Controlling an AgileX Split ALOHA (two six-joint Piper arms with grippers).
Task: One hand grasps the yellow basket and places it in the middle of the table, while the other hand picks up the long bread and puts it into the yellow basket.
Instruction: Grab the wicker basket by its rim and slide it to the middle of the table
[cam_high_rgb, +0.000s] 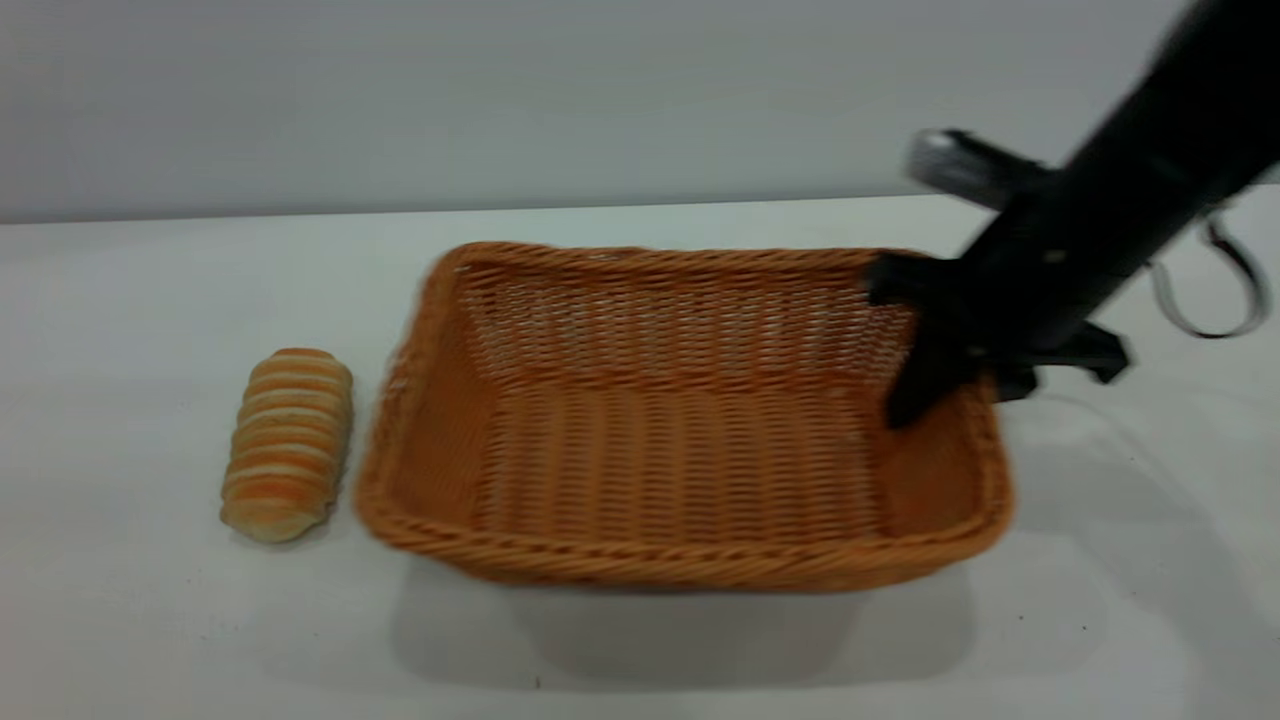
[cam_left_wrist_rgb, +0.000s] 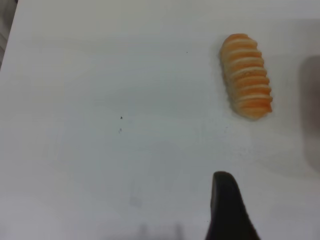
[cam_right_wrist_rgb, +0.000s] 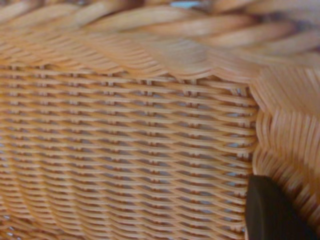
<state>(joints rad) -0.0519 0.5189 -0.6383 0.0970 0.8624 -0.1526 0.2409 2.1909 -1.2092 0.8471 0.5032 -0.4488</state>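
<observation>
The yellow basket (cam_high_rgb: 680, 450) is at the middle of the table (cam_high_rgb: 150, 620), seemingly held a little above it, with its shadow underneath. My right gripper (cam_high_rgb: 960, 395) is shut on the basket's right rim, one finger inside and one outside. The right wrist view is filled by the basket's weave (cam_right_wrist_rgb: 125, 140), with one fingertip (cam_right_wrist_rgb: 270, 210) against it. The long bread (cam_high_rgb: 288, 440) lies on the table just left of the basket, apart from it. It also shows in the left wrist view (cam_left_wrist_rgb: 246, 75). My left gripper (cam_left_wrist_rgb: 227, 210) hovers over the bare table short of the bread and is out of the exterior view.
The table's far edge (cam_high_rgb: 300, 215) meets a plain grey wall. A cable loop (cam_high_rgb: 1215, 290) hangs from the right arm at the far right. White tabletop lies left of the bread and in front of the basket.
</observation>
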